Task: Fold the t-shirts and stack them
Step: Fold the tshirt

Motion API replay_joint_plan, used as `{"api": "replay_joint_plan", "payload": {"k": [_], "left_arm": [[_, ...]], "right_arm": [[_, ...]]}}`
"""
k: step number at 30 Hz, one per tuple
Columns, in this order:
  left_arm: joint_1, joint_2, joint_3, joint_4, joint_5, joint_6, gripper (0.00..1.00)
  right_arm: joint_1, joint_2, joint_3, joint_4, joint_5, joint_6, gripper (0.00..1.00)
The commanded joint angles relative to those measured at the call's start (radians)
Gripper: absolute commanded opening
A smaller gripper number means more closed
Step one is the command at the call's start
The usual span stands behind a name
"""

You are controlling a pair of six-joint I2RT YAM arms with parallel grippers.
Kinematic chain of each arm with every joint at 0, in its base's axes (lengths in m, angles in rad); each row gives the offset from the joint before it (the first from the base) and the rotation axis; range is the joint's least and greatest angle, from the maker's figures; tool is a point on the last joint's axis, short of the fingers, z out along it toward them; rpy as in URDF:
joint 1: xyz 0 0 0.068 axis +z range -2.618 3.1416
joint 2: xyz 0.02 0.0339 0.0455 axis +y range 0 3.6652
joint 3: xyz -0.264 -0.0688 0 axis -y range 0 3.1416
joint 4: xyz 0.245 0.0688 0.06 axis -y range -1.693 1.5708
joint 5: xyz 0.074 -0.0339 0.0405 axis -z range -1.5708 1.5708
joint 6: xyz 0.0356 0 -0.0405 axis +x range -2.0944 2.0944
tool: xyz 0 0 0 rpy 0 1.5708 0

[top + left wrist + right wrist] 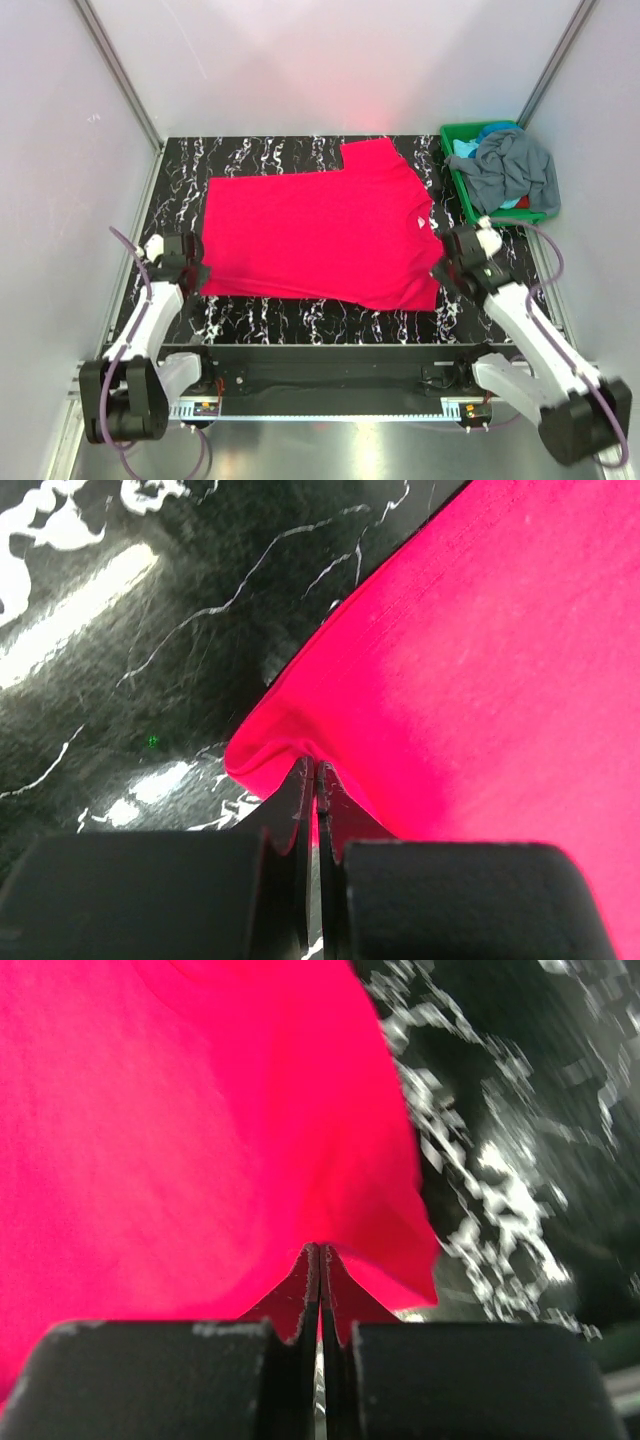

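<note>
The magenta t-shirt (310,235) lies spread flat on the black marbled table (300,312), its long axis running left to right in the top view. The neck end with a small white tag is toward the right, the straight hem toward the left, and one sleeve projects toward the far edge. The left gripper (196,275) sits at the shirt's near left corner and the right gripper (441,272) at its near right corner. At the far right corner of the table stands a green bin (462,195), just beside the shirt's neck end. It holds a crumpled grey-blue t-shirt (515,165) draped over its rim and a teal-blue t-shirt (466,149) beneath it. The top view does not resolve the jaws. Each wrist view shows its jaws pressed together with a small raised fold of magenta cloth pinched between the tips, at the shirt's edge with bare table just beside it.
</note>
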Motion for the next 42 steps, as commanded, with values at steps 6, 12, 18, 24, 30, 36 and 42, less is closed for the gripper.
{"api": "replay_joint_plan", "payload": {"k": [6,12,18,24,30,36,42], "left_arm": [[0.006,0.192,0.182,0.061,-0.069,0.048,0.00],[0.006,0.301,0.279,0.055,-0.075,0.074,0.00],[0.004,0.396,0.402,0.024,-0.098,0.105,0.00],[0.006,0.485,0.469,-0.008,-0.116,0.114,0.00],[0.006,0.559,0.540,-0.019,-0.159,0.140,0.00],[0.006,0.628,0.580,-0.039,-0.172,0.139,0.00],[0.004,0.631,0.586,-0.039,-0.182,0.151,0.00]], "right_arm": [[-0.003,0.335,0.253,0.182,0.092,-0.214,0.00],[-0.003,0.471,0.376,0.222,0.144,-0.338,0.00],[-0.003,0.510,0.448,0.326,0.063,-0.423,0.00],[-0.003,0.603,0.522,0.338,0.073,-0.483,0.00],[-0.003,0.657,0.551,0.395,0.048,-0.544,0.00],[-0.003,0.692,0.575,0.429,0.072,-0.585,0.00],[-0.003,0.689,0.617,0.433,0.095,-0.632,0.00]]}}
